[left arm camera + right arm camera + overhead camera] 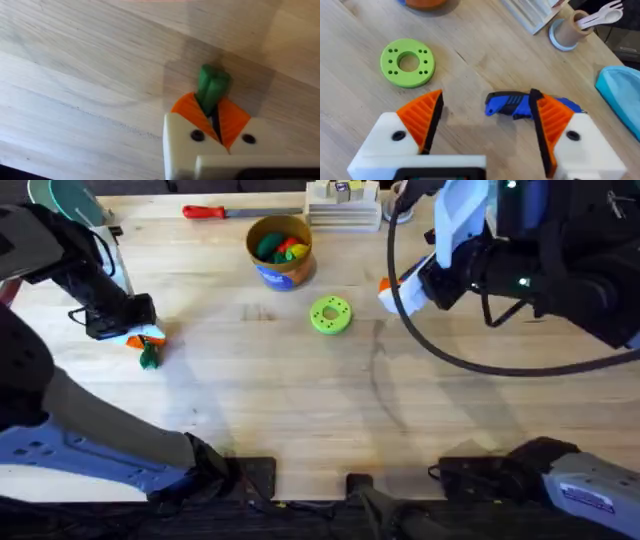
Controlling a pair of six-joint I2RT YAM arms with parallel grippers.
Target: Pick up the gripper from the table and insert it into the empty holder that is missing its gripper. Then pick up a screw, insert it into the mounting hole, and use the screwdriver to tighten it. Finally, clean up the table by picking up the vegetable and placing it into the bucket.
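The task appears to be in its last phase, the clean-up. At the left of the table [300, 410], the left gripper [216, 131] is down at the wood with its orange pads closed on a small vegetable [214, 86], a green-topped toy piece whose green end sticks out past the fingertips; in the overhead view the same piece lies just under that gripper at the left edge. The bucket [281, 252] stands far from it, toward the far middle of the table, and already holds several coloured toy pieces. So the vegetable is gripped but not yet lifted clear or carried, and dropping it into the bucket is what remains. On the right, the right gripper [485, 125] hovers with its jaws wide apart and empty, the blue utility knife lying on the table between and just beyond its fingertips. A green ring with holes [331, 314] sits near the middle, and a red-handled screwdriver [205, 212] lies along the far edge. Whether the fingertip insertion and the screw tightening were completed cannot be told here, since neither the holder nor a screw can be made out.
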